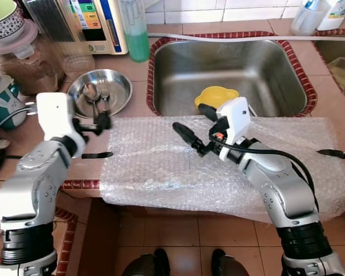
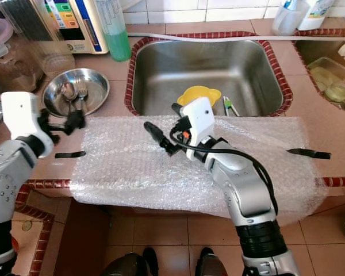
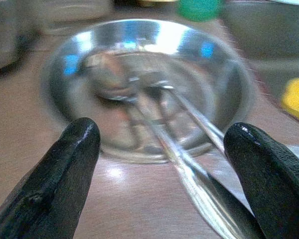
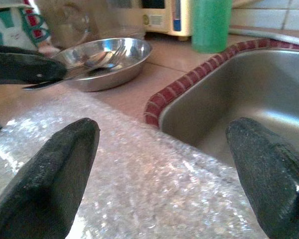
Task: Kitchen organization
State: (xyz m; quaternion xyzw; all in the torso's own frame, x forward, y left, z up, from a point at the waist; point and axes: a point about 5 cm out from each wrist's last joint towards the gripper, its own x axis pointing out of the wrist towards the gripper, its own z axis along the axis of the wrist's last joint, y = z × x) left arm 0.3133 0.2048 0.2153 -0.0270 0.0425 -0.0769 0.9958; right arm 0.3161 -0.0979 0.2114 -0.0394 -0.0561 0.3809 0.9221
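1. Left gripper (image 1: 102, 122), fingers spread apart, hovers at the near rim of the steel bowl (image 1: 100, 92) holding cutlery (image 1: 95, 95), far left on the counter (image 1: 139, 86).
2. Right gripper (image 1: 191, 129), fingers released, sits over the bubble wrap (image 1: 161, 167) near the sink (image 1: 227, 72).

A sheet of bubble wrap (image 1: 218, 161) lies along the near edge of the counter (image 1: 132, 98), in front of the sink (image 1: 230, 75). A yellow bowl sits in the sink at its near side. Left of the sink stands a bowl (image 1: 99, 92) with cutlery (image 1: 95, 95) in it. Behind the bowl stand jars (image 1: 23, 57), and a bottle (image 1: 135, 29) stands at the sink's far left corner.
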